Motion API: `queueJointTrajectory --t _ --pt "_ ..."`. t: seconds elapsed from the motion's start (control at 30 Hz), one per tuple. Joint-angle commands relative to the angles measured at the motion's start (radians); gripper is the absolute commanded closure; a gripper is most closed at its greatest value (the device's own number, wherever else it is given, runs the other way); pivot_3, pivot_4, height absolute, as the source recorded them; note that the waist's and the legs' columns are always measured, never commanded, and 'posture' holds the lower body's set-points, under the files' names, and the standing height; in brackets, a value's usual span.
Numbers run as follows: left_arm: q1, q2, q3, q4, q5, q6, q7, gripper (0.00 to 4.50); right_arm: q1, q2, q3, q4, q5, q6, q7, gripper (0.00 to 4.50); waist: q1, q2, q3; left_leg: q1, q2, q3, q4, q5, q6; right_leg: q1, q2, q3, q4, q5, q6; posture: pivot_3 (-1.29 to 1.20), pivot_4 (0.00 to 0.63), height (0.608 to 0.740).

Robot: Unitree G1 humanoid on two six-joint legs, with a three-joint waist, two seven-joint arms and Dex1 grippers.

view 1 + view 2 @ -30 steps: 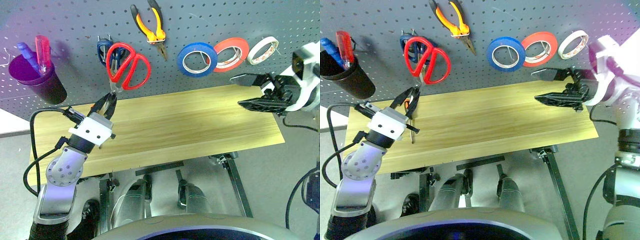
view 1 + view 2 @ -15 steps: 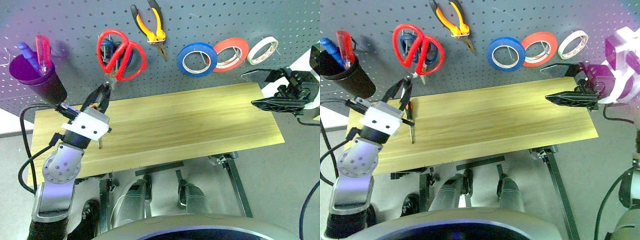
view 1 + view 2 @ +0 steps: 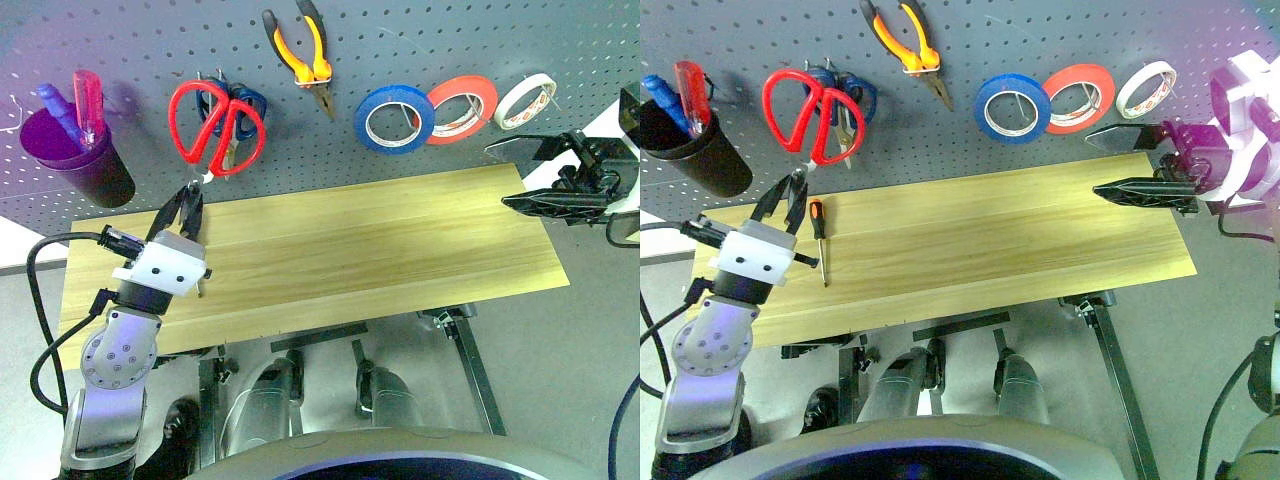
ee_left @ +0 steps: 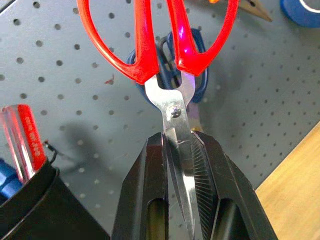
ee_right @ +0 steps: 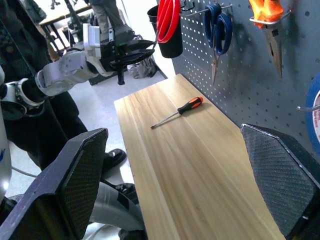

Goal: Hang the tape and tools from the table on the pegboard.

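Note:
My left gripper (image 3: 190, 195) is shut on the blades of the red-handled scissors (image 3: 215, 125). It holds them handles-up against the pegboard (image 3: 150, 40), over a hanging blue pair (image 3: 247, 100). The left wrist view shows the blades clamped between the fingers (image 4: 150, 170); whether a handle sits on a hook I cannot tell. The small screwdriver (image 3: 818, 235) lies on the table (image 3: 400, 240) just beside that gripper. Pliers (image 3: 305, 60) and blue tape (image 3: 394, 118) hang on the board. Over the table's right end my right gripper (image 3: 497, 177) stands open with nothing between its fingers.
A red-orange roll (image 3: 462, 108) and a white roll (image 3: 525, 100) hang right of the blue tape. A dark cup (image 3: 80, 165) holding red and blue handles hangs at the board's left. In the right wrist view a person (image 5: 30, 100) stands past the table's left end.
My left gripper has carried the red scissors leftwards along the board and swung them from tilted to nearly upright. The right gripper has drawn back slightly to the right.

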Motion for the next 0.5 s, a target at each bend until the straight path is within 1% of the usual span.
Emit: queueJointTrajectory --t 0.03,0.2,0.5 --pt "0.0 -0.012 0.012 -0.009 -0.001 -0.012 0.018 4.15 -0.012 -0.036 -0.011 -0.001 0.029 -0.018 0.008 0.0 -0.001 0.0 0.0 0.0 0.0 0.0 0.0 0.0 0.0 0.0 0.0 0.0 0.0 0.0 0.0 -0.06 0.338 0.74" --pt "-0.018 -0.034 -0.005 0.029 -0.003 0.003 0.027 4.15 0.003 -0.056 -0.007 -0.017 0.045 -0.015 0.008 0.0 0.0 0.0 0.0 0.0 0.0 0.0 0.0 0.0 0.0 0.0 0.0 0.0 0.001 0.0 0.0 -0.08 0.338 0.74" --pt "-0.118 -0.034 -0.057 0.161 0.001 -0.063 0.03 4.15 0.033 -0.07 -0.059 -0.067 0.075 -0.018 0.008 0.0 -0.002 0.0 0.0 0.0 0.0 0.001 0.005 0.0 0.0 -0.001 -0.001 0.0 0.007 0.0 0.0 -0.11 0.34 0.74"
